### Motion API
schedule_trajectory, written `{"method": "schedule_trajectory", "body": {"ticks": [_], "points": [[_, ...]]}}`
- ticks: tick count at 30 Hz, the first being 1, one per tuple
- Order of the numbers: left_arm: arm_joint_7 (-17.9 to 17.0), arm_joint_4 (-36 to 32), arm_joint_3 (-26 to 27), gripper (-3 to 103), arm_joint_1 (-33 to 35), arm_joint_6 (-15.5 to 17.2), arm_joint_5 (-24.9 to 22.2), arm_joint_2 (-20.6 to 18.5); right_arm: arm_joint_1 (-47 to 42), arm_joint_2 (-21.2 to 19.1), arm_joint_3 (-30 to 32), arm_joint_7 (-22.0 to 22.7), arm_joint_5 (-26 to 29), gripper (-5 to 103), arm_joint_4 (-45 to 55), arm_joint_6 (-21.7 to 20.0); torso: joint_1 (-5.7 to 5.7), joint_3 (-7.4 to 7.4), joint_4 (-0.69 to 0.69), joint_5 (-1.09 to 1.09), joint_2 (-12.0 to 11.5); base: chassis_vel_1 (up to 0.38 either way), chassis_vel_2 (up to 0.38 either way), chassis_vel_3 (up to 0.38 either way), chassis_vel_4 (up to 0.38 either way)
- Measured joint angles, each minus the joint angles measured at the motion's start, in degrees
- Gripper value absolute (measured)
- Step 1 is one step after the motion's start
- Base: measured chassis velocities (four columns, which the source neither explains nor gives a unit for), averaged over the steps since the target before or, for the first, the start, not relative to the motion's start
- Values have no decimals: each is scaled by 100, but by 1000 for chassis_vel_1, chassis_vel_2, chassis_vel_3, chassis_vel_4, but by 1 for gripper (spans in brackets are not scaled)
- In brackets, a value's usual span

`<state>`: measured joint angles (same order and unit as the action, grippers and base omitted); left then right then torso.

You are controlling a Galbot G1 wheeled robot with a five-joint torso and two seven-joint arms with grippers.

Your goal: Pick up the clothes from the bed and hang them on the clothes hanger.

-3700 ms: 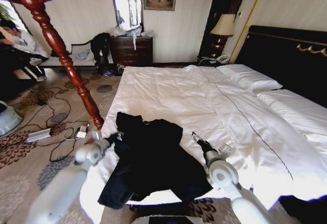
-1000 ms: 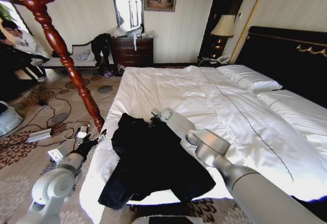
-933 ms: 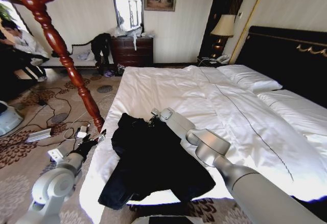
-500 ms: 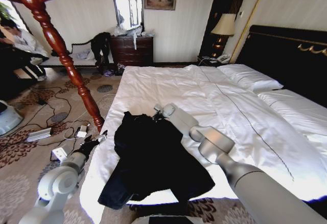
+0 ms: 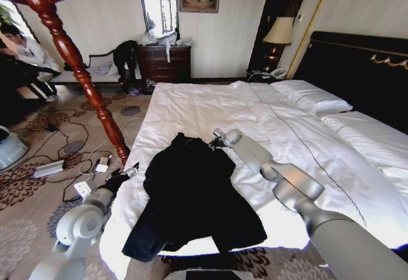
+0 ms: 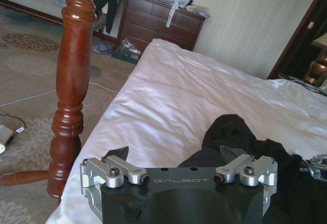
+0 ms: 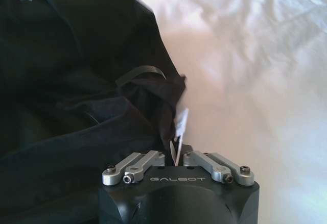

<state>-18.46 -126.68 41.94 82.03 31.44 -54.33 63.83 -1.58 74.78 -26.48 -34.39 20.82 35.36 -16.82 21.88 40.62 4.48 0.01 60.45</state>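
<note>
1. Head view looks forward and down over the wide white-duveted bed (image 5: 210, 111).
2. Left wrist view faces across its near edge.
3. Right wrist view sits close above the black jacket (image 7: 66, 66), shared by all views.

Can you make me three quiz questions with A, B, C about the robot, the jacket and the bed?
1. Where is the clothes?
A. On the bed, near its foot corner
B. On the clothes hanger
C. On the floor

2. What colour is the duvet?
A. Red
B. White
C. Blue

3. What is the right gripper doing?
A. Hanging open over a pillow
B. Touching the lamp
C. Pinching the garment's collar edge

Answers:
1. A, the black garment lies spread on the white cover.
2. B, the cover is plain white.
3. C, the right wrist view shows its fingers closed on black fabric with a white tag.
</note>
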Motion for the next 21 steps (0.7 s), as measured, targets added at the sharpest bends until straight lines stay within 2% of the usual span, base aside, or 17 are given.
{"method": "schedule_trajectory", "body": {"ticks": [1,2,3,5,8,9,10,11,12,14,16,17,18,21], "points": [[-12,13,-24,100,-19,4,1,-1,-29,-40,-28,27,140,20,132,-10,0,0,-1,0,0,0,0,0,0],[-16,21,-40,100,-32,7,1,-3,-48,-71,-53,44,208,20,260,-59,0,0,-2,0,0,0,0,0,0],[-23,33,-61,100,-48,12,2,-7,-54,-95,-80,50,238,31,413,-182,-1,0,-2,-1,0,0,0,0,0],[-25,38,-70,100,-52,14,2,-10,-52,-97,-93,55,242,31,489,-279,-1,-1,-3,-2,1,0,0,0,0],[-28,52,-80,100,-57,16,2,-16,38,-11,-130,52,213,48,474,-385,-1,-1,-1,-2,1,0,0,0,0],[-28,52,-80,100,-57,16,2,-16,38,-11,-130,52,213,48,474,-385,-1,-1,-1,-2,1,0,0,0,0],[-28,53,-80,100,-57,16,2,-16,78,37,-149,37,168,53,414,-385,-1,-1,-2,-2,1,0,0,0,0],[-29,53,-77,100,-57,16,0,-16,114,92,-173,23,89,53,328,-378,-1,-1,-4,-2,1,0,0,0,0],[-32,53,-62,100,-56,16,-5,-15,168,199,-208,7,-129,63,119,-331,-1,0,-4,-2,1,0,0,0,0],[-33,51,-51,100,-54,16,-9,-15,197,274,-211,-2,-323,63,-17,-299,-1,-1,-3,-2,1,0,0,0,0],[-34,37,-17,100,-40,16,-23,-15,253,443,-208,-100,-729,74,-318,-286,0,0,-2,-1,1,0,0,0,0],[-34,26,2,100,-33,16,-32,-16,270,488,-205,-161,-857,74,-393,-300,0,-1,-2,-1,1,0,0,0,0],[-36,16,32,100,-19,16,-48,-18,294,521,-213,-265,-1004,80,-442,-315,-1,-1,-3,-2,1,0,0,0,0],[-38,9,78,100,0,16,-70,-27,311,505,-287,-421,-1111,91,-386,-335,-1,-1,-3,-2,2,0,0,0,0]]}}
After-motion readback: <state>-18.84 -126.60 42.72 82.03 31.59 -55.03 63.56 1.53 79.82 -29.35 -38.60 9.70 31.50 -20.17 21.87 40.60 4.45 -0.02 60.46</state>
